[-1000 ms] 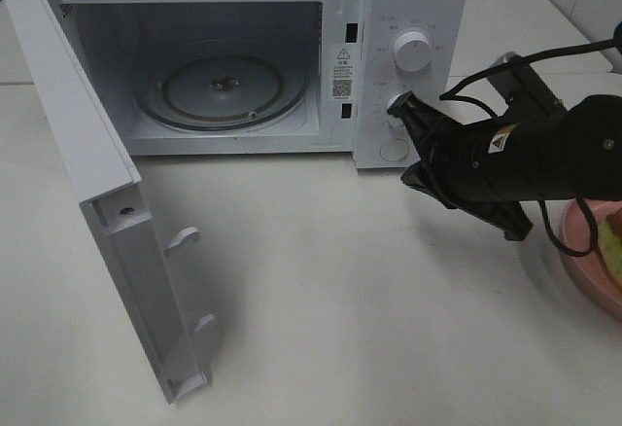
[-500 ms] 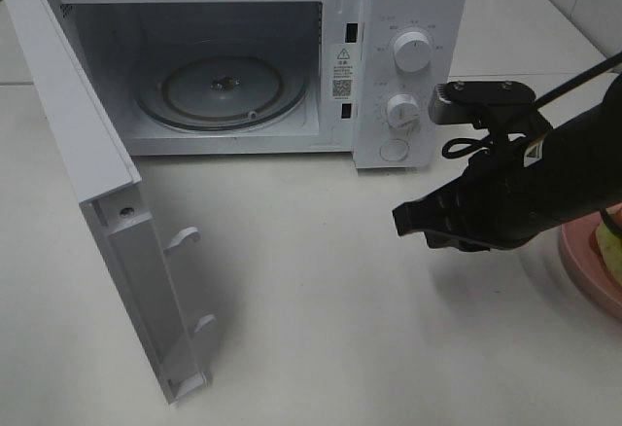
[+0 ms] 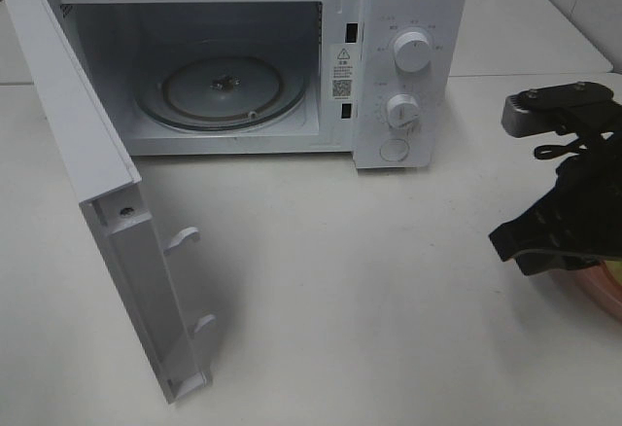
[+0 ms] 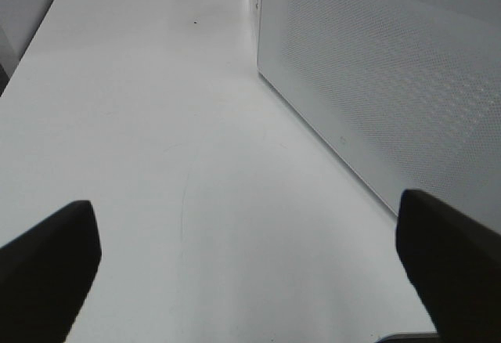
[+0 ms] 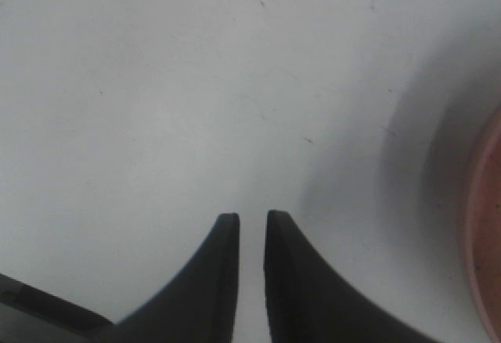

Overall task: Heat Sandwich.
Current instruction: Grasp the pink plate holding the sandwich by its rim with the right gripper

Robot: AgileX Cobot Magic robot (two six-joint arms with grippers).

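The white microwave (image 3: 408, 66) stands at the back with its door (image 3: 107, 202) swung wide open and the glass turntable (image 3: 222, 90) bare. My right gripper (image 3: 498, 240) hangs low at the table's right edge, beside the pink plate (image 3: 610, 295), which my arm mostly covers. In the right wrist view the gripper (image 5: 249, 225) has its fingers almost together with nothing between them, and the plate's rim (image 5: 484, 225) lies just to one side. The sandwich is hidden. My left gripper (image 4: 250, 280) is open beside the outer face of the microwave's open door.
The open door juts out toward the front left of the table (image 3: 340, 300). The microwave has two knobs (image 3: 412, 54) on its right panel. A second table (image 3: 525, 27) adjoins at the back right.
My right arm has swung away from the microwave's knobs, to the right and down toward the pink plate, and now covers the sandwich. The microwave has not changed.
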